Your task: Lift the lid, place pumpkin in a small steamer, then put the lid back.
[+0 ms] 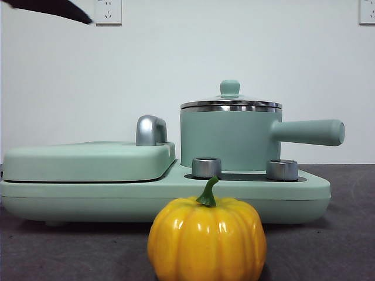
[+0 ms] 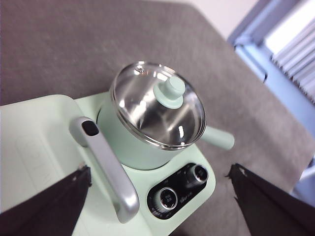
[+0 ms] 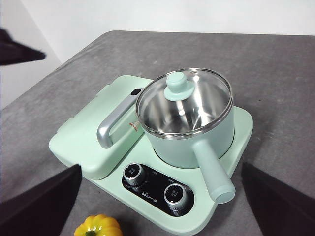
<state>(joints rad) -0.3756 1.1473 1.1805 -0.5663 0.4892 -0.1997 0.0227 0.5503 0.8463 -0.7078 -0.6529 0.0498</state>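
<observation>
- At the right half of the front view, the small steamer (image 1: 225, 140) stands on the mint-green appliance base (image 1: 88, 196), with its long side handle (image 1: 307, 132) pointing to the right edge of the frame.
- The lid (image 1: 230, 104) sits closed on the steamer's chrome rim; through its glass, in both wrist views, the shiny inside shows nothing in it.
- The flat rectangular cover (image 1: 88, 161) with a chrome handle (image 1: 150, 130) fills the left half of the base, just beside the steamer.
- Two silver knobs (image 1: 206, 167) stand at the front edge of the base, below the steamer.
- The pumpkin (image 1: 207, 240) rests on the grey table (image 1: 345, 234), at the bottom centre of the front view, in front of the base and apart from it.
- The left gripper (image 2: 157, 196) hangs up to the left of the steamer, jaws wide apart and holding nothing.
- The right gripper (image 3: 162, 206) hangs about as high over the front of the base, jaws also wide and without load.
- Bare table lies to both sides of the pumpkin.
</observation>
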